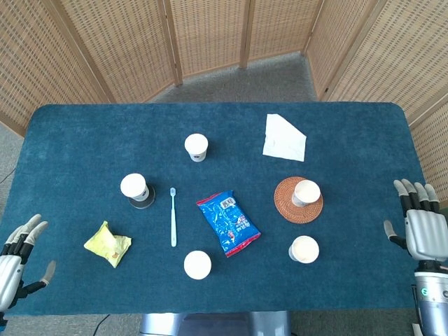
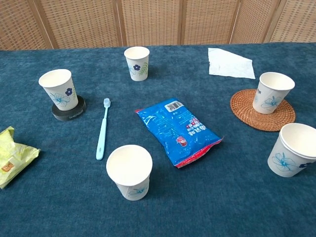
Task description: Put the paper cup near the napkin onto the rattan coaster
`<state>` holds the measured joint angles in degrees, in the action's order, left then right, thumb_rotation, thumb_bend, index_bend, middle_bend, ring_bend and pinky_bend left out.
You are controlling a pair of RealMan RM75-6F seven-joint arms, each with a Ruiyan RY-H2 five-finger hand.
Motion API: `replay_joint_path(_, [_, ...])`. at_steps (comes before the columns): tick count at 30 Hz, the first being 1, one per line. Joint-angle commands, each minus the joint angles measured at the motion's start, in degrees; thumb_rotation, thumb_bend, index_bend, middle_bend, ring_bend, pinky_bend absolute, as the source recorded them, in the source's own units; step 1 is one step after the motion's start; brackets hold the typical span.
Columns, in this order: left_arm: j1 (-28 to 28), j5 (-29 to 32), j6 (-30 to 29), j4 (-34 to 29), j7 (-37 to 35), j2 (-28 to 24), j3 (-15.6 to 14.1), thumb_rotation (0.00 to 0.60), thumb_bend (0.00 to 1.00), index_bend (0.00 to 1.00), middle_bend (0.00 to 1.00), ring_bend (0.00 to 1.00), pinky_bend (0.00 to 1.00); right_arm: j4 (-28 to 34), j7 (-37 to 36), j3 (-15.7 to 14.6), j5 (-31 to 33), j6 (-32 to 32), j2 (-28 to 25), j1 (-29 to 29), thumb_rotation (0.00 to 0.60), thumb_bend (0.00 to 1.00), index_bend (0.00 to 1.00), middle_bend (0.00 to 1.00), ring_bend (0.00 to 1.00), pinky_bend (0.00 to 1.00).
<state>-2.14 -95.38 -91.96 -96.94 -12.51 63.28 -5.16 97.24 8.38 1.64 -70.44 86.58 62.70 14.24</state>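
Head view shows both hands low at the near edge of the blue table (image 1: pixel 70 133): the left hand (image 1: pixel 14 259) at the near left corner and the right hand (image 1: pixel 420 227) at the near right edge, each with fingers spread apart and holding nothing, neither touching any object. Nearest on the cloth, a flowered paper cup (image 2: pixel 129 171) stands upright at the front centre, and another flowered cup (image 2: pixel 292 149) stands at the near right, just in front of the coaster. A yellow snack packet (image 2: pixel 12 155) lies at the near left. In the middle, a blue snack bag (image 2: pixel 178 130) lies flat at a slant, with a light blue toothbrush (image 2: pixel 101 129) lying lengthwise to its left. Further left, a flowered cup (image 2: pixel 58 89) stands on a black round coaster (image 2: pixel 69 111). On the right, the paper cup (image 2: pixel 271 92) of the task stands upright on the rattan coaster (image 2: pixel 261 111), toward its right side, within the rim. Beyond it the white napkin (image 2: pixel 229 63) lies flat, apart from the coaster. A further flowered cup (image 2: pixel 137 62) stands alone toward the far centre. Behind the table, woven rattan screens (image 1: pixel 210 35) close off the background.
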Motion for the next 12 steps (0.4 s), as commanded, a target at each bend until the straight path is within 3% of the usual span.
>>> replay_joint_path(1, [-0.2,-0.4,-0.7,-0.3,0.7,-0.4,0.2,0.589,0.49,0.00,0.00,0.00,0.00,-0.5,-1.0,0.2,-0.7,-0.1,-0.2,-1.0,0.600,0.40,0.04,0.00,0.00,0.00])
replay_joint_path(12, [-0.1,-0.4,-0.9,-1.7,2.9,-1.1,0.9,0.591,0.49,0.00,0.00,0.00,0.00,-1.5,-2.2,1.5,-2.3,-1.3,0.3,-2.6,0.600,0.37,0.04,0.00,0.00,0.00])
